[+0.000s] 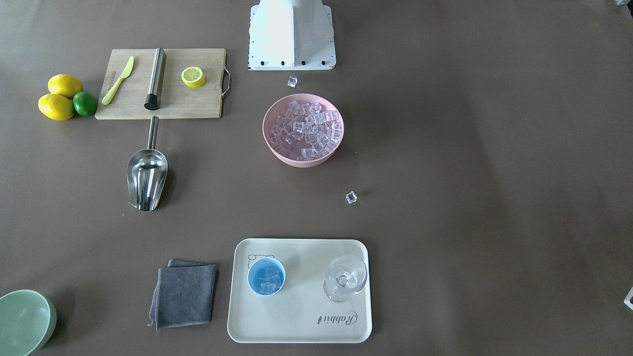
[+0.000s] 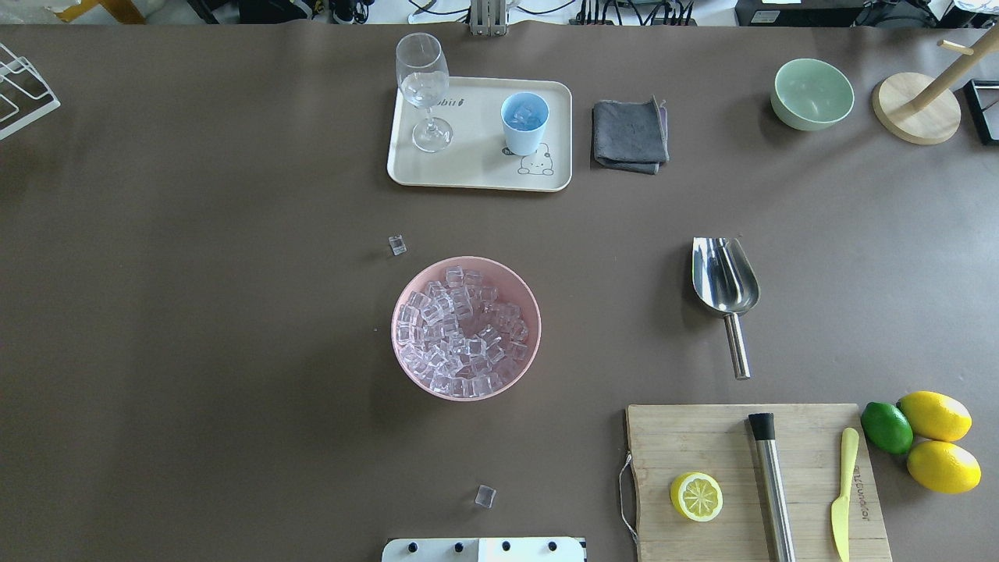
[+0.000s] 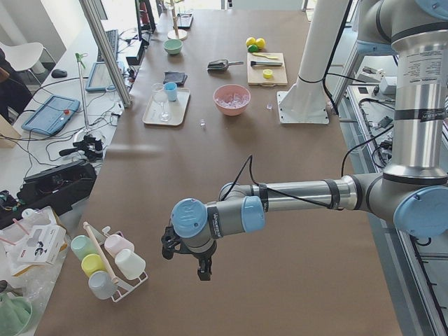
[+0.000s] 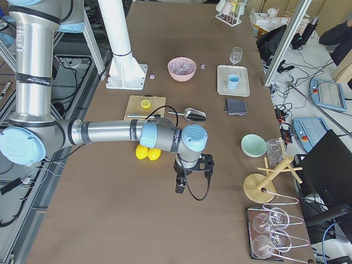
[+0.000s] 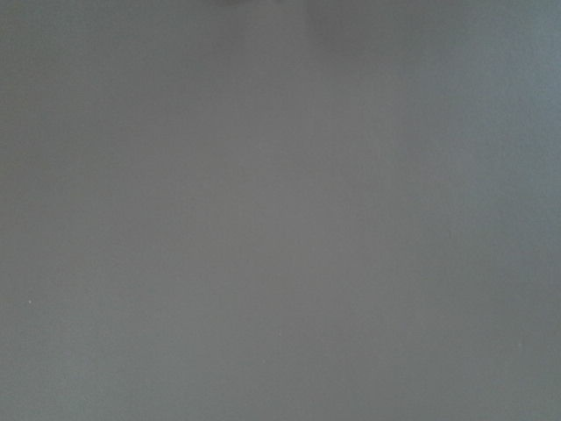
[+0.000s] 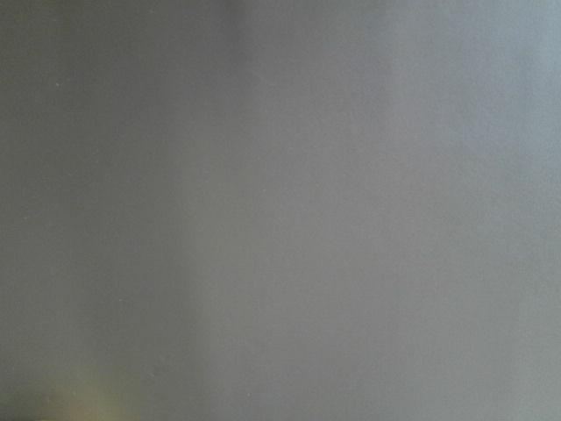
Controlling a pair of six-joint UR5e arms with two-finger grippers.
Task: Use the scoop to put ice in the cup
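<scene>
The ice (image 1: 306, 129) fills a pink bowl (image 2: 406, 365) at mid-table. Two loose cubes lie on the table (image 1: 351, 197) (image 1: 293, 81). The light-blue cup (image 1: 266, 276) (image 2: 524, 121) stands on a cream tray (image 1: 296, 326) with a few cubes in it. The steel scoop (image 1: 146, 175) (image 2: 726, 277) lies empty on the table, untouched. My left gripper (image 3: 203, 269) and right gripper (image 4: 179, 186) hang well above bare table at opposite ends, far from these things. Both grippers are open. Both wrist views show only bare brown table.
A stemmed glass (image 1: 344, 278) shares the tray. A grey cloth (image 1: 184, 294) and a green bowl (image 1: 24, 321) lie near it. A cutting board (image 1: 163, 84) holds a lemon half, a steel rod and a yellow knife, with lemons and a lime (image 1: 85, 104) beside it.
</scene>
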